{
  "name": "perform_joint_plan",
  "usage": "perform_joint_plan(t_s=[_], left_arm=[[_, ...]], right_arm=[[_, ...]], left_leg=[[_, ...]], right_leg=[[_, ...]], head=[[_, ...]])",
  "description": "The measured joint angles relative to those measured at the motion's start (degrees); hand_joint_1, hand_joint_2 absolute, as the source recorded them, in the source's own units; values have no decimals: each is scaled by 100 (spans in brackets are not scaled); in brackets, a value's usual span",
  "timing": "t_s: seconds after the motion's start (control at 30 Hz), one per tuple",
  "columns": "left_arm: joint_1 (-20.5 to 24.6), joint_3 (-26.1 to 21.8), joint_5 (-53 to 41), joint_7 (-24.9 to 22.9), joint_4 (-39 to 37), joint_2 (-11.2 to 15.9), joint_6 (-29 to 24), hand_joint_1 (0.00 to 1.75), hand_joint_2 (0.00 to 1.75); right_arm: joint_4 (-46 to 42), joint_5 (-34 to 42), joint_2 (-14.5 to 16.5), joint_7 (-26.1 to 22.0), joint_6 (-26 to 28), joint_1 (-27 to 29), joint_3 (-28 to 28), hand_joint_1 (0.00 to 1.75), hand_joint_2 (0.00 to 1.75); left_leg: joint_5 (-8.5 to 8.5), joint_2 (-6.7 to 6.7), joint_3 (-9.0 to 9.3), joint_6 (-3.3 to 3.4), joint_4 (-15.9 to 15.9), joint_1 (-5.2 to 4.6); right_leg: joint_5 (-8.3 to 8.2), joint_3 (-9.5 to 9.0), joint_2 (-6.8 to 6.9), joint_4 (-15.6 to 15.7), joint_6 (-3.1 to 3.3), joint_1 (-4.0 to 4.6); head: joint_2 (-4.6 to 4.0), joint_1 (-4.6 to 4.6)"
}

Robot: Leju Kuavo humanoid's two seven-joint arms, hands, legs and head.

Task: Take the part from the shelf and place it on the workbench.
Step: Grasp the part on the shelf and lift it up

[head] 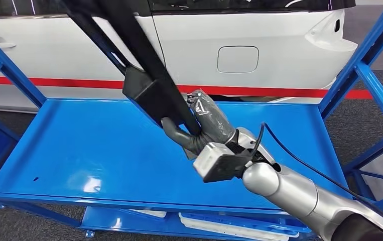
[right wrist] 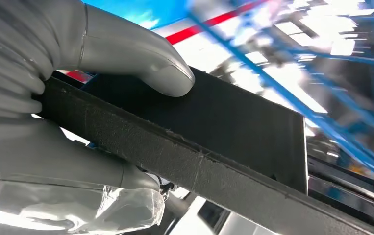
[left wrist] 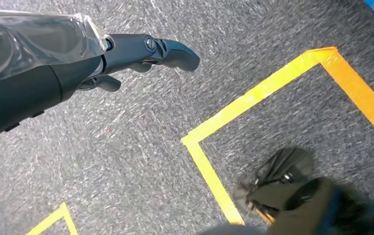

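Observation:
A long black trim part (head: 144,75) slants from the top of the head view down to my right hand (head: 204,128), which grips its lower end above the blue shelf (head: 89,150). In the right wrist view the grey thumb (right wrist: 140,61) presses on the part's flat black face (right wrist: 214,127), with the other fingers under it. My left hand (left wrist: 121,54) hangs over grey carpet with its dark fingers stretched out and nothing in them.
Blue shelf uprights (head: 365,70) stand at both sides. A white car (head: 259,45) beyond a separate red band fills the background behind the shelf. Pale parts (head: 229,226) lie on the lower shelf. Yellow floor tape (left wrist: 253,103) marks the carpet below my left hand.

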State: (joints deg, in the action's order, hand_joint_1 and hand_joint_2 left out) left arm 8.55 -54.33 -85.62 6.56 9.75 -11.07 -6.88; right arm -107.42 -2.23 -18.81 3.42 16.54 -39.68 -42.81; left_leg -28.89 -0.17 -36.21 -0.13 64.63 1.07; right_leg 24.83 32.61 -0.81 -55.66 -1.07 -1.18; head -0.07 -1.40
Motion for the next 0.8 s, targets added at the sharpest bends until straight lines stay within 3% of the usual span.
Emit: perform_joint_plan(t_s=[0.03,0.1,0.13,0.2,0.27,0.4,0.47,0.53,0.57,0.6,0.63,0.73,0.8], left_arm=[[-4,-3,1,27,0,-1,-9,0,175],[-14,-10,4,75,0,0,-24,0,175],[-16,-14,7,102,0,0,-33,0,175],[-11,-24,11,155,0,0,-59,0,175],[-2,-31,16,206,0,1,-84,0,175],[-22,-64,21,309,0,2,-123,0,175],[-17,-98,22,361,0,4,-154,0,175],[-14,-125,21,408,0,3,-189,0,175],[-19,-133,20,427,0,3,-207,0,175],[-28,-137,19,445,0,3,-225,0,175],[-35,-140,18,460,0,3,-240,0,175],[-38,-155,22,542,0,3,-273,0,175],[-33,-167,26,613,0,3,-280,0,175]], right_arm=[[-125,201,-1,-103,-7,73,32,175,175],[-305,473,-4,-263,-31,232,62,175,175],[-382,600,-4,-338,-45,312,77,175,175],[-536,834,-5,-492,-74,458,113,175,175],[-676,1025,-4,-647,-101,600,138,175,175],[-893,1315,-3,-941,-189,969,145,175,175],[-976,1390,-3,-1049,-217,1097,147,175,175],[-1036,1438,-2,-1118,-245,1249,142,175,175],[-1057,1457,-2,-1138,-260,1333,137,175,175],[-1074,1473,-2,-1154,-269,1406,132,175,175],[-1087,1485,-3,-1166,-275,1456,130,175,175],[-1131,1511,-5,-1187,-288,1527,128,175,175],[-1181,1536,-1,-1196,-297,1575,128,175,175]], left_leg=[[-176,-1,-196,-7,431,-1],[-239,-1,-389,17,806,-11],[-97,-2,-307,53,609,-27],[304,-6,65,166,-230,-81],[523,0,365,236,-882,-135],[566,-2,444,273,-1055,-147],[602,3,471,314,-1112,-117],[607,7,472,333,-1119,-112],[606,7,470,335,-1118,-110],[605,7,470,335,-1115,-108],[603,5,472,332,-1111,-102],[572,-3,488,280,-1075,-97],[550,-6,485,223,-1050,-117]], right_leg=[[3,0,1,0,9,11],[9,-6,-4,0,17,37],[11,-15,-9,0,20,49],[17,-34,-18,1,21,65],[28,-32,-21,3,3,83],[73,-26,-2,-16,-94,79],[306,118,9,-362,-132,80],[704,483,15,-1157,-151,71],[836,657,17,-1519,-161,66],[856,743,19,-1692,-172,60],[760,709,23,-1619,-180,51],[203,119,51,-449,-188,24],[79,-96,48,-9,-146,28]], head=[[0,-1],[0,-2],[0,-2],[0,-2],[0,-2],[0,-7],[0,-10],[0,-13],[0,-13],[0,-13],[0,-13],[0,-12],[0,-8]])
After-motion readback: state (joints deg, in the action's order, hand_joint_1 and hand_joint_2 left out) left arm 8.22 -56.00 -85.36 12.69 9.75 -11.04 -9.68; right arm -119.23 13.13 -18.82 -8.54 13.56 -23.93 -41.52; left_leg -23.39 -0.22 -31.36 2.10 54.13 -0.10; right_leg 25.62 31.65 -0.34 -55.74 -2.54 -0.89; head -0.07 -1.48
